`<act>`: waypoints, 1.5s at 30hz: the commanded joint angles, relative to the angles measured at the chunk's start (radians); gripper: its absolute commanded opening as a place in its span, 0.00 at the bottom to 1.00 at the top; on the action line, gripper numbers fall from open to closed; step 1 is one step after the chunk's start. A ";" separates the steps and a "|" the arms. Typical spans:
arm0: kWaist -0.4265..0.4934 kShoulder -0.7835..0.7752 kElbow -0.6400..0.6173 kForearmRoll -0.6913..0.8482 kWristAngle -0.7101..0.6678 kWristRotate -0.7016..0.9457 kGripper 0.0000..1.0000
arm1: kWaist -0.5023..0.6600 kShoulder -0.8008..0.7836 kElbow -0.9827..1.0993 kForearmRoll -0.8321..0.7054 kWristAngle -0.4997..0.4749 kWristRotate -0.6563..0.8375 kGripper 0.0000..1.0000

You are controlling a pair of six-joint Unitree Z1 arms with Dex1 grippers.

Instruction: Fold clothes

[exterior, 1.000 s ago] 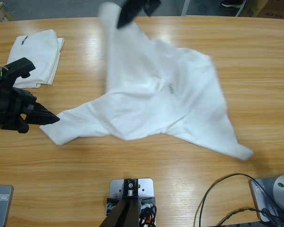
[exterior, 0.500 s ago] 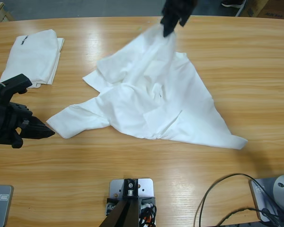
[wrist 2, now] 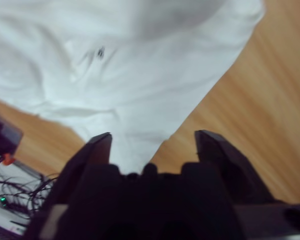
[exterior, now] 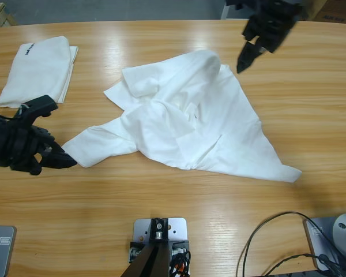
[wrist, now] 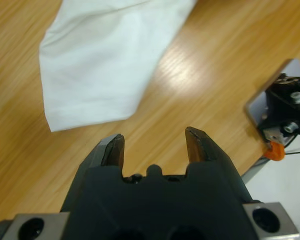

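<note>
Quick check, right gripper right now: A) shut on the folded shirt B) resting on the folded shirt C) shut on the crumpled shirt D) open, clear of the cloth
D: the right gripper hangs beside the upper edge of the crumpled shirt, jaws spread with nothing between them; the folded shirt lies far off at the table's other end.

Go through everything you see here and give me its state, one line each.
Big T-shirt: crumpled, unfolded, lying on the table, not held.
Second T-shirt: folded, at the table's far left.
Left tool: open, empty, beside a sleeve.
Right tool: open, empty, above the shirt's edge.
</note>
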 commanded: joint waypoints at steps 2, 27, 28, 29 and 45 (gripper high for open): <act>0.231 0.186 -0.026 -0.031 0.027 0.115 0.47 | 0.003 -0.352 0.608 -0.361 0.036 0.307 1.00; 0.135 0.514 -0.198 -0.050 -0.096 0.502 0.72 | 0.054 -0.408 0.921 -0.673 -0.003 0.561 1.00; 0.134 0.520 -0.204 -0.050 -0.077 0.501 0.72 | 0.053 -0.407 0.925 -0.676 -0.002 0.561 1.00; 0.135 0.526 -0.209 -0.050 -0.043 0.499 0.72 | 0.052 -0.408 0.929 -0.679 -0.001 0.561 1.00; 0.070 0.531 -0.200 -0.053 0.016 0.520 0.00 | 0.047 -0.407 0.939 -0.648 0.010 0.606 0.99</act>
